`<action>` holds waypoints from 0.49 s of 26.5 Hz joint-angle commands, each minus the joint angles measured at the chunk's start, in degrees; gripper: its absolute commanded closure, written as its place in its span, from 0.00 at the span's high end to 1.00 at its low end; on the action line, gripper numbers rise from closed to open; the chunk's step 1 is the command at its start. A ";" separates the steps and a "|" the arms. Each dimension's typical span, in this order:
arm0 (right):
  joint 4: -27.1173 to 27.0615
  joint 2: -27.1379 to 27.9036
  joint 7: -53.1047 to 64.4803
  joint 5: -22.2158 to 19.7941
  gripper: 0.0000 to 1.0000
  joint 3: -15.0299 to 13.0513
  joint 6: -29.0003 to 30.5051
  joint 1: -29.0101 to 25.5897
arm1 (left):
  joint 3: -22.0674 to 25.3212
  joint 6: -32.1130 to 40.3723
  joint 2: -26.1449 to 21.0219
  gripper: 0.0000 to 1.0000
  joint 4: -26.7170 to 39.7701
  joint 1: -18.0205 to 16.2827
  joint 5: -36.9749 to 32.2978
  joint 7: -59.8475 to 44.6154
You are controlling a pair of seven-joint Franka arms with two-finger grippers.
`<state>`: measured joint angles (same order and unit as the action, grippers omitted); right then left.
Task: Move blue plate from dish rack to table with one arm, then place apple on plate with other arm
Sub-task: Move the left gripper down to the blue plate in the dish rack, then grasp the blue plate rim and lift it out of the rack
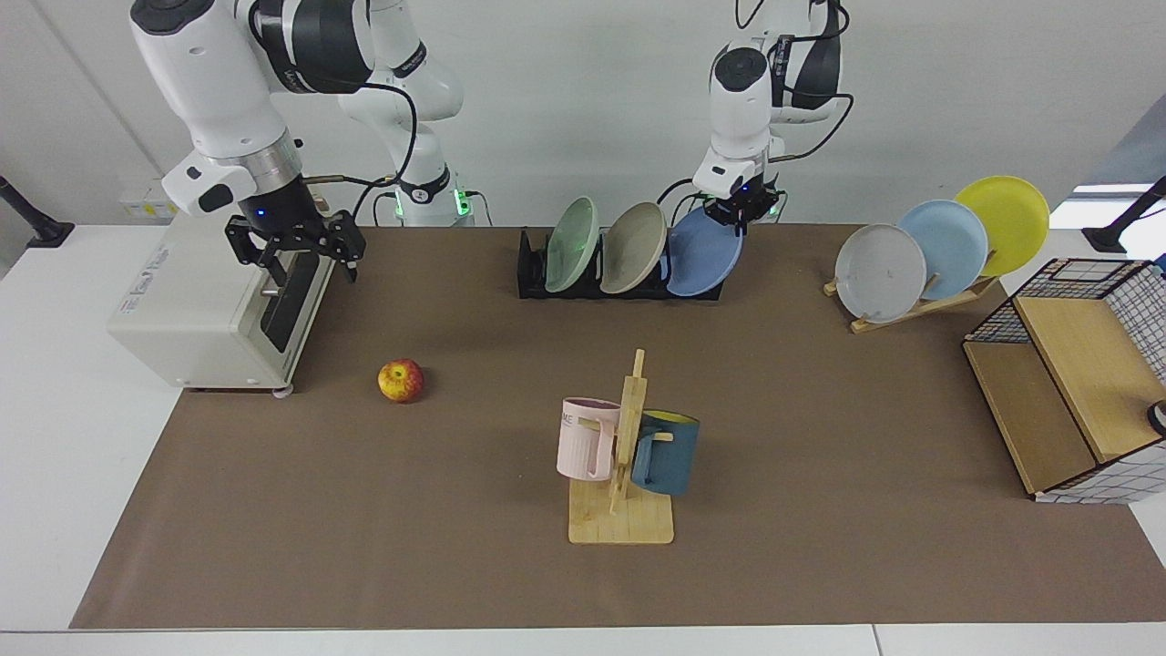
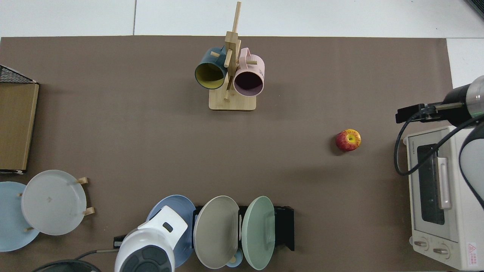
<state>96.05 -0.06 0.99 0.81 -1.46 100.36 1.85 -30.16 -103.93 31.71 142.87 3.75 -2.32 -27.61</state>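
Here we count three plates leaning in the dish rack (image 1: 583, 273): a green one, a beige one and the blue plate (image 1: 701, 260) at the end nearest the wooden stand (image 1: 920, 305); three more plates, grey, pale blue and yellow, lean on that stand; two mugs, pink and dark blue, hang on one mug tree (image 1: 624, 456); one apple (image 1: 400, 380) lies on the brown mat of the table (image 1: 364, 547), near the one white toaster oven (image 1: 214, 310) and well apart from the rack; one wire-and-wood box (image 1: 1075, 374) sits at the mat's edge beyond the stand. Two arms are in view; the left arm reaches down from its base behind the rack, its wrist roughly vertical, and the left gripper (image 1: 736, 211) sits at the top rim of the blue plate, pinching it as far as we can judge; from above the arm's white housing covers much of the plate; the plate's lower edge is at the rack's end. The right arm waits, its right gripper (image 1: 296, 248) hanging spread in front of the oven door, above the mat.
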 commanded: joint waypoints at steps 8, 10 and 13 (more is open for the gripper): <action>1.68 -1.26 -1.07 -0.11 1.00 0.49 1.60 -0.61 | -5.43 12.43 -0.24 0.00 -7.95 -1.29 -11.38 -5.52; 1.68 -1.26 -1.07 -0.11 1.00 0.49 1.60 -0.61 | -5.52 12.87 -0.60 0.00 -9.10 -2.16 -13.49 -5.96; 1.68 -1.26 -1.07 -0.11 1.00 0.49 1.60 -0.61 | -5.52 12.00 -2.08 0.00 -11.64 -5.32 -15.43 -5.88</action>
<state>96.05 -0.06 0.99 0.81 -1.46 100.36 1.85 -34.74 -93.33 31.70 135.78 2.95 -14.18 -32.81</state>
